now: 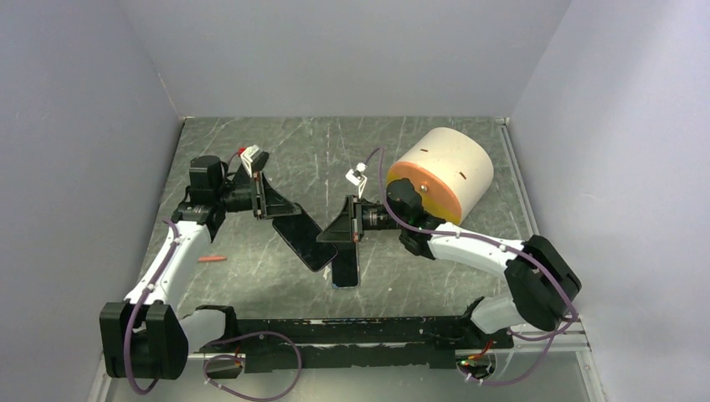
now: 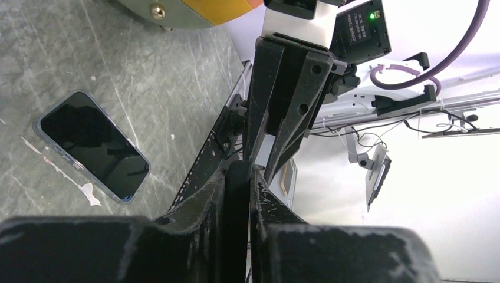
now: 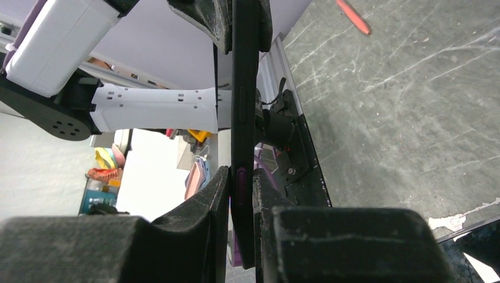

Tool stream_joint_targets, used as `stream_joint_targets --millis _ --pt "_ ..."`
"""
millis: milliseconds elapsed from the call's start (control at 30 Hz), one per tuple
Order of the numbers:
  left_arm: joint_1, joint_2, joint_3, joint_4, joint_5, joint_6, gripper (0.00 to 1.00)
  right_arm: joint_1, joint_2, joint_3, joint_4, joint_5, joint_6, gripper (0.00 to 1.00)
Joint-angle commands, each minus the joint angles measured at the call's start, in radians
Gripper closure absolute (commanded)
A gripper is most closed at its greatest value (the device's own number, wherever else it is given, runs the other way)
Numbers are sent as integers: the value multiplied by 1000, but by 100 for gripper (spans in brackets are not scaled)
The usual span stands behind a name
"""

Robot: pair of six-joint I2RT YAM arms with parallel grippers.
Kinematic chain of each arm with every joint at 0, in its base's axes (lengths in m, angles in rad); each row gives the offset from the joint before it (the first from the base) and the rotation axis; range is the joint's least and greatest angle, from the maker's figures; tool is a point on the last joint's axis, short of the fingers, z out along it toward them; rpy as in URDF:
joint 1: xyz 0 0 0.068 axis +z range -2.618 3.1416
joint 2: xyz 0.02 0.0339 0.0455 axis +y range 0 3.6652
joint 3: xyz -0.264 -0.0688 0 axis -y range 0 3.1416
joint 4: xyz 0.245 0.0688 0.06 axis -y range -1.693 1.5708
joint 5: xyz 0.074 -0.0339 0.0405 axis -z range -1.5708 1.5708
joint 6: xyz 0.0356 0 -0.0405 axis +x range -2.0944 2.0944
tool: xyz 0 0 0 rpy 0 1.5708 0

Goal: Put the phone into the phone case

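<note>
The black phone case [image 1: 303, 239] hangs flat above the table, held at its two ends by both grippers. My left gripper [image 1: 280, 211] is shut on the far-left end [image 2: 237, 197]. My right gripper [image 1: 328, 236] is shut on the other end; the right wrist view shows the case [image 3: 243, 88] edge-on with a purple side button. The phone [image 1: 344, 270] lies screen-up on the table just under and in front of my right gripper, partly hidden by it. It also shows in the left wrist view [image 2: 91, 144] and at the corner of the right wrist view [image 3: 474, 253].
A large cream cylinder with an orange face [image 1: 442, 172] lies at the back right, close behind the right arm. A small red stick [image 1: 212, 258] lies on the table near the left arm. A black rail [image 1: 352, 335] runs along the near edge. Grey walls enclose the table.
</note>
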Motion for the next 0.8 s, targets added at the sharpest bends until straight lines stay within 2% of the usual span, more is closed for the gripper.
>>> stream_joint_targets --millis 0,67,100,233,400,500,567,700,767 --pt "-3 4 14 6 -85 2 70 -7 12 10 158 23 51 100" --pt "-3 11 29 -32 -110 10 46 -9 16 8 203 33 83 100" --pt "-3 10 41 -53 -123 17 38 -11 16 11 212 40 88 100" --pt "-2 -8 58 -65 -147 -12 24 -23 -2 24 174 94 83 100" --pt "0 -21 100 -159 -216 3 20 -56 -50 -12 187 158 126 100" --pt "3 -30 90 -145 -233 -39 19 -70 -86 -20 187 181 137 100" --pt "3 -34 47 -44 -224 -130 20 -74 -103 -23 183 207 143 100" --pt "-1 -27 -99 340 -203 -423 21 -80 -114 -36 244 281 220 100" --pt "-9 -8 -128 474 -195 -508 22 -81 -112 -28 257 308 236 100"
